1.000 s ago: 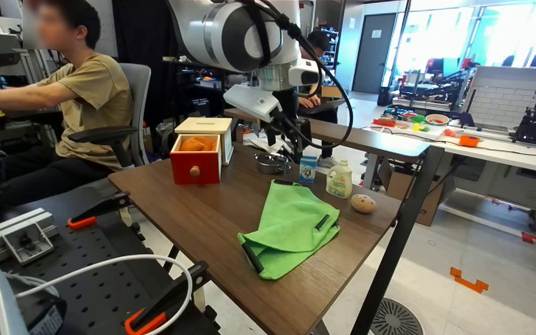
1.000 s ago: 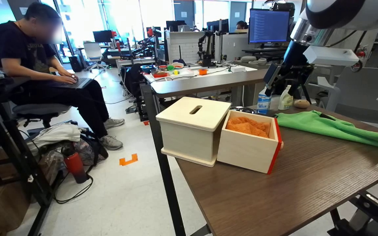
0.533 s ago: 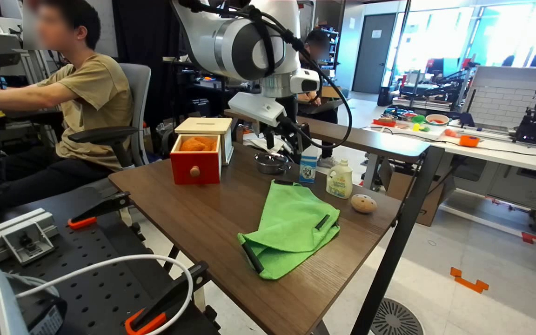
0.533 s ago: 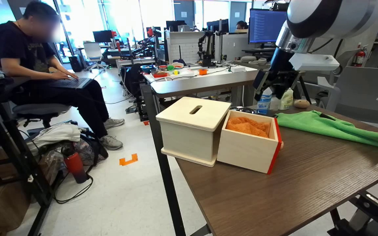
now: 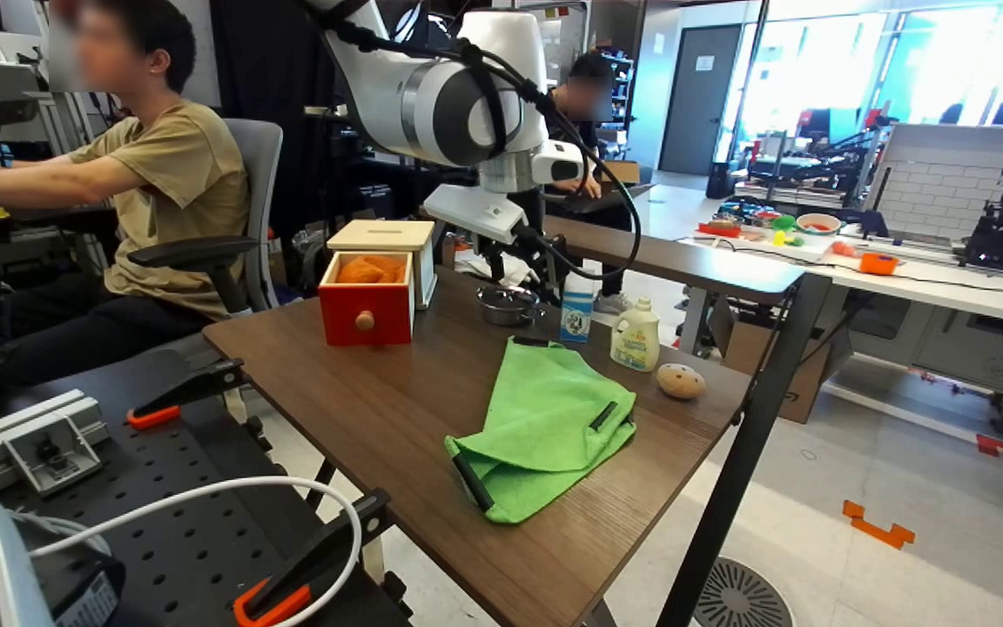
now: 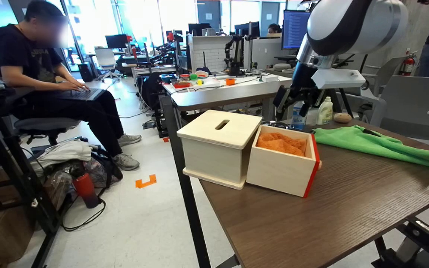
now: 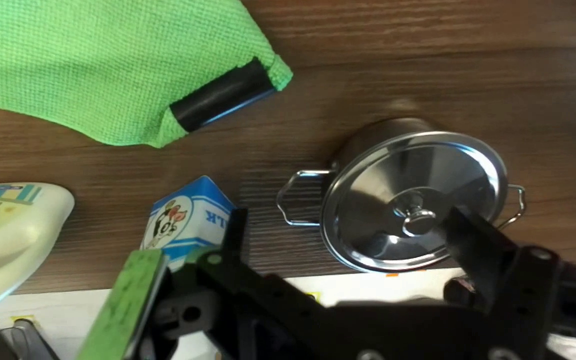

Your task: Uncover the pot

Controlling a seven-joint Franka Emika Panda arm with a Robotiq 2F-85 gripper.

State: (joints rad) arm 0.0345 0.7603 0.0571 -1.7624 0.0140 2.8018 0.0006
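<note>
A two-handled metal pot (image 5: 507,312), its lid (image 7: 368,200) on, is seen beneath the gripper (image 7: 346,218), whose empty jaws are spread wide, presumably for the knob (image 7: 419,223), with a milk carton (image 7: 183,217) set near one jaw on a wood-grained table (image 5: 353,392) and a laptop user (image 6: 32,67) seated well beyond in the lab (image 6: 136,219).

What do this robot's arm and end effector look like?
The arm has rounded white and grey shells, a dark joint section and silvery bands, with black cables looping along it. A boxy white housing sits above the black, two-fingered end effector; the wrist view shows a flecked green strip beside it.
</note>
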